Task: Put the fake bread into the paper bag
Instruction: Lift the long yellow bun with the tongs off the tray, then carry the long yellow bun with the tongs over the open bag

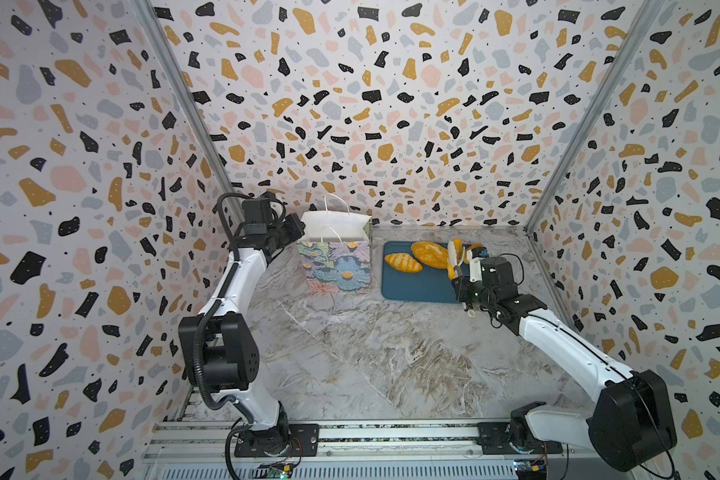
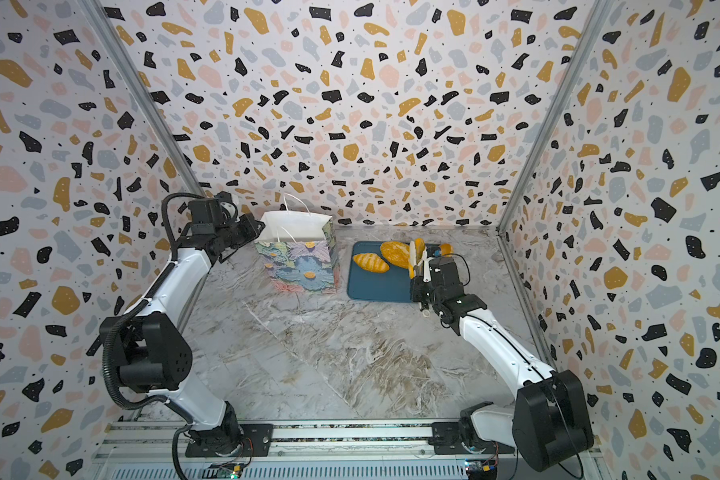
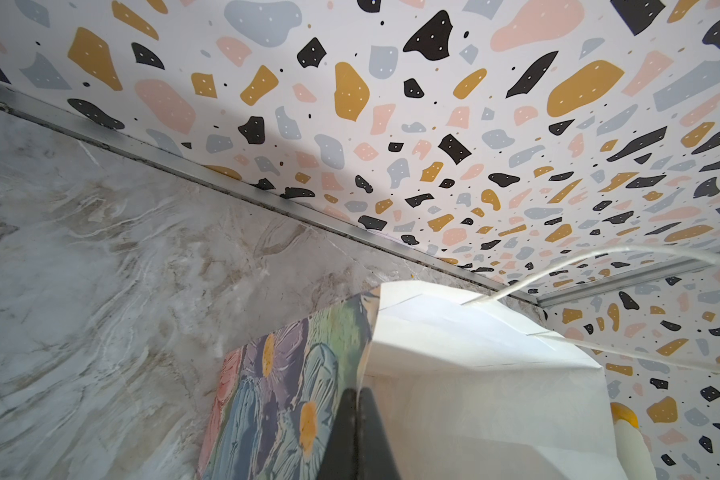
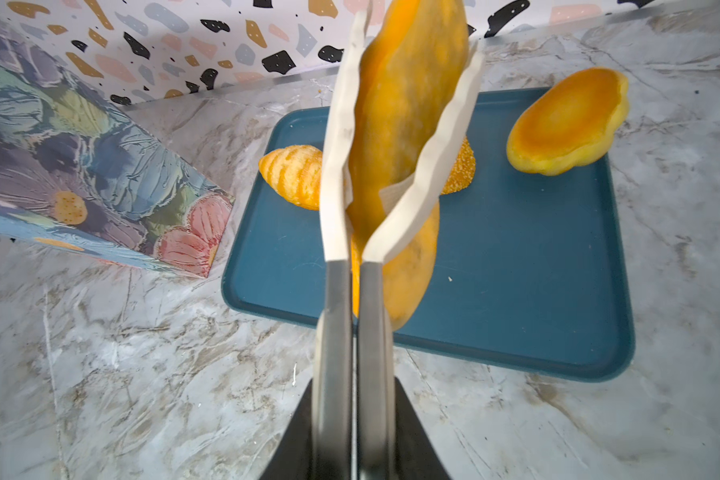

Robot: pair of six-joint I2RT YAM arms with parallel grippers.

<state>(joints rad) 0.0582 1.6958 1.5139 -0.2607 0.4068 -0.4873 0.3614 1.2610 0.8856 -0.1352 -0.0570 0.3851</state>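
Observation:
The flowered paper bag [image 1: 335, 266] [image 2: 304, 266] stands upright with its mouth open. My left gripper [image 1: 298, 232] [image 2: 258, 230] [image 3: 356, 392] is shut on its left rim [image 3: 366, 332]. My right gripper [image 1: 463, 289] [image 2: 420, 286] [image 4: 354, 382] is shut on metal tongs [image 4: 344, 316]. The tongs' white tips pinch a long roll of fake bread [image 4: 404, 124] [image 1: 454, 257] above the tray. A striped bread [image 1: 403, 262] [image 4: 294, 174] and a speckled loaf [image 1: 429, 254] [image 4: 460, 170] lie on the tray. A round bun [image 4: 566, 122] rests on the tray's far right corner.
The dark-teal tray [image 1: 416, 286] [image 2: 375, 286] [image 4: 516, 270] lies flat just right of the bag [image 4: 80, 166]. The patterned back wall rises close behind both. Marble tabletop [image 1: 371, 353] stretches toward the front rail.

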